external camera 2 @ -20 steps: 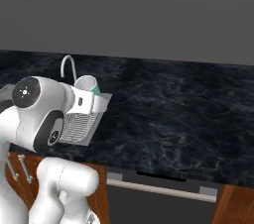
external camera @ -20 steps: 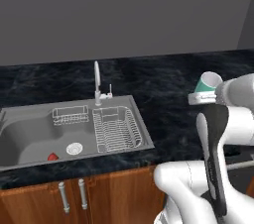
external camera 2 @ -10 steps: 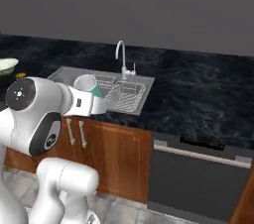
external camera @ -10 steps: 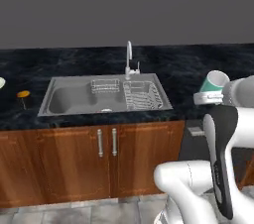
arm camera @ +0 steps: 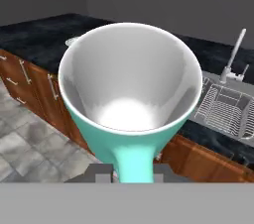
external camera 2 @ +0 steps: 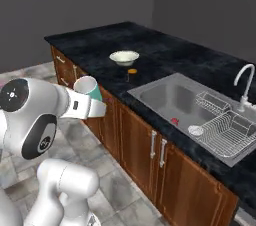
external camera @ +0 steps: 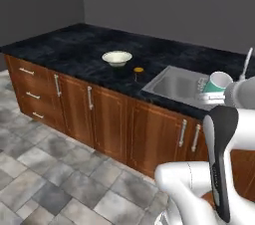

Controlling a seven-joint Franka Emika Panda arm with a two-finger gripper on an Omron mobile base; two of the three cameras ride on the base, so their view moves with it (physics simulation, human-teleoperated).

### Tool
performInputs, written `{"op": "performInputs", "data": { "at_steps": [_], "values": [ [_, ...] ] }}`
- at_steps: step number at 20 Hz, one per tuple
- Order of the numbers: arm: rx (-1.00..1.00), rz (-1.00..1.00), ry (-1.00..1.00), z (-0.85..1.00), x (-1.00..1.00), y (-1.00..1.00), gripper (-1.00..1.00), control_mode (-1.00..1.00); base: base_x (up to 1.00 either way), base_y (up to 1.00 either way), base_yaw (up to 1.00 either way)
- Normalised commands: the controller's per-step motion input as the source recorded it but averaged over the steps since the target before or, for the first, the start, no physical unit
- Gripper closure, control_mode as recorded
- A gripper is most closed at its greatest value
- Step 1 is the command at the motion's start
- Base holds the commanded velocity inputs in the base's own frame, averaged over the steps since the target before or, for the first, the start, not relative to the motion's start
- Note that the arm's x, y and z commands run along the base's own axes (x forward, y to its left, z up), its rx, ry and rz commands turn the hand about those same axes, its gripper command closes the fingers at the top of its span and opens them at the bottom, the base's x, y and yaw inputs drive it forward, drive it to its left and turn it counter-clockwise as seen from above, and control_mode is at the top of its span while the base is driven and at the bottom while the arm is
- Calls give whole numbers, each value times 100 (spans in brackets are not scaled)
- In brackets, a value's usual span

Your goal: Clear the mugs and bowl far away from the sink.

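Note:
A pale teal mug (arm camera: 131, 89) with a white inside is held close in front of the hand camera, with my gripper (arm camera: 130, 171) shut on its handle. The same mug (external camera: 216, 82) (external camera 2: 87, 87) rides at the arm's end, off the counter's front edge. A cream-white bowl (external camera: 117, 58) (external camera 2: 124, 58) sits on the dark counter left of the sink (external camera: 179, 84) (external camera 2: 182, 101). Between the bowl and the basin stands a small dark mug with an orange top (external camera: 138, 73) (external camera 2: 132, 73).
A wire draining rack (external camera 2: 227, 137) and a wire basket (external camera 2: 212, 101) lie in the basin's right half, beside the faucet (external camera 2: 245, 82). A small red item (external camera 2: 174, 120) rests on the basin floor. Wooden cabinets (external camera: 107, 114) stand below the counter, above a tiled floor (external camera: 55, 179).
The base has backed away and turned, so the whole scene has shifted: the sink now lies to the right, and the bowl and dark mug have come into view. The teal mug stays gripped.

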Motion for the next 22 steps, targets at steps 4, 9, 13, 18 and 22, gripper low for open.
{"op": "performInputs", "data": {
  "at_steps": [4,9,13,18,22],
  "values": [
    [0,0,0,0,0,0,100,100,0,0,100],
    [0,0,0,0,0,0,100,100,0,0,100],
    [0,0,0,0,0,0,100,100,0,0,100],
    [0,0,0,0,0,0,100,100,0,0,100],
    [0,0,0,0,0,0,100,100,0,0,100]
  ]
}}
